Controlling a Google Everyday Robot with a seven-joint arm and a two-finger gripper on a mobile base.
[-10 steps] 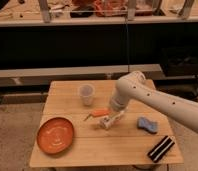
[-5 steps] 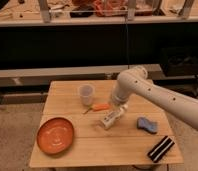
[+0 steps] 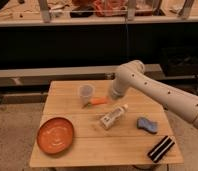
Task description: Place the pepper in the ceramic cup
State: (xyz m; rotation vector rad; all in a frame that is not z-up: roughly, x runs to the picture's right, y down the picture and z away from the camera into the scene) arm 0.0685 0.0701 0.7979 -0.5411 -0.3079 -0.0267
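Plainly the job is not finished: the cup holds nothing that can be seen, and the pepper is outside it. At the left of the table (image 3: pixel 107 147), a round orange plate (image 3: pixel 55 135) lies near the front edge, well apart from the action and no part of the task.

Further right, toward the far side, stands the ceramic cup (image 3: pixel 86 91), upright with its mouth upward. Just beside it, on its near right, is the pepper (image 3: pixel 98 101), lying roughly level with its thin stem toward the cup and its thick end toward the arm. It hangs above the wood.

Next to the right is the gripper (image 3: pixel 111 97), at the end of the white arm that reaches in from the right and bends down over the far half of the table. Its tip meets the pepper's right end. The jaws are clamped on the pepper.

Nearer and slightly right, a white tube-shaped bottle (image 3: pixel 113 116) lies on its side. Beyond it come a blue sponge (image 3: pixel 148 125) and, at the near right corner, a black block (image 3: pixel 161 148).

By my judgement the approach to the cup is largely made, since pepper and cup are almost touching. What is left is raising the pepper above the rim, lowering it in, and letting go.
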